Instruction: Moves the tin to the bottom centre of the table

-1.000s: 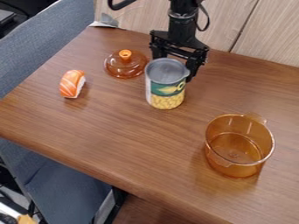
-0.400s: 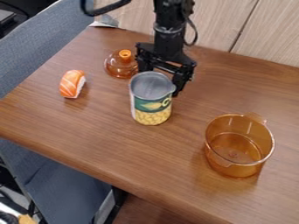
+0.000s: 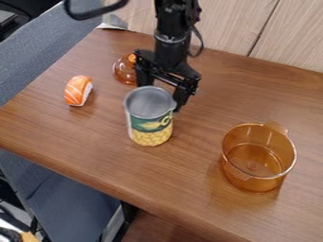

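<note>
in the camera view, the black robot arm (image 3: 170, 35) comes in from the top edge and hangs down over the wooden desk (image 3: 195, 175), with a dark cable (image 3: 95, 13) looping out at its upper left. its gripper (image 3: 160, 97) is open at the upper part of the tin of corn (image 3: 150, 120), one finger behind the tin's upper left and the other at its right side, set apart by roughly the tin's own width. the tin is upright, a little left of the view's centre, with its grey top facing up and its green and yellow label facing the camera. whether its base touches the desk, i cannot tell.

just behind the gripper's left side in the view, the amber glass lid (image 3: 123, 71) with an orange knob lies on the desk, partly hidden by the gripper. further left, well apart from the tin, is the orange and white toy sushi (image 3: 77, 90). to the lower right, also well apart from the tin, the amber glass pot (image 3: 252, 183) stands upright and open, one handle pointing toward the back. blue-grey upholstery (image 3: 47, 52) runs along the left side, and pale wood panels (image 3: 230, 28) stand behind the desk.
</note>
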Tool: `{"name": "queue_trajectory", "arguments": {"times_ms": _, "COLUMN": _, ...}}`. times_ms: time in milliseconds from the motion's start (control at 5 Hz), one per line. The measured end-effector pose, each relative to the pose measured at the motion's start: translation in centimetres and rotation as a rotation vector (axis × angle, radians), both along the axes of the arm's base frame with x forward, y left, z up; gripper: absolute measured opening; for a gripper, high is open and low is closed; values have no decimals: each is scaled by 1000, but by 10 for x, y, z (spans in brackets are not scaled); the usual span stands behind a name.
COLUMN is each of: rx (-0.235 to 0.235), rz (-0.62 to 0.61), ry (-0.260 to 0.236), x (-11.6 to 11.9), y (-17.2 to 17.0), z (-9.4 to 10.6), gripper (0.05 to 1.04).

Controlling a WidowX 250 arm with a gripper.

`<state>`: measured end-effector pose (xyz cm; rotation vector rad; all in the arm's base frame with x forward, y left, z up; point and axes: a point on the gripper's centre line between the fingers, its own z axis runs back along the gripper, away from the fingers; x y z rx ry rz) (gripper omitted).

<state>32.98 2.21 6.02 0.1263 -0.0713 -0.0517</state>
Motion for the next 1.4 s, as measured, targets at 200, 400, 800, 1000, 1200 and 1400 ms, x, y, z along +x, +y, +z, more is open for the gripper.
{"name": "queue_trajectory", "arguments": {"times_ms": 200, "rx": -14, "rz": -2, "ry": 6, "x": -8, "y": -2, "z": 1, "gripper": 1000}}
{"name": "queue_trajectory", "arguments": {"times_ms": 400, "rx": -10, "rz": -8, "ry": 9, "x": -13, "y": -1, "z": 1, "gripper": 1000}}
{"name": "queue_trajectory", "arguments": {"times_ms": 800, "rx": -50, "rz": 38, "ry": -50, "x": -1, "y": 7, "z": 31, "gripper": 1000}}
{"name": "queue_trajectory", "arguments": {"times_ms": 1000, "rx": -78, "rz": 69, "ry": -112, "x": 3, "y": 15, "z": 57, "gripper": 1001}}
{"name": "queue_trajectory", "arguments": {"times_ms": 1200, "rx": -90, "rz": 86, "ry": -173, "x": 4, "y": 26, "z": 80, "gripper": 1001}}
{"name": "queue_trajectory", "arguments": {"times_ms": 1400, "rx": -95, "rz": 86, "ry": -174, "x": 4, "y": 26, "z": 81, "gripper": 1001}}
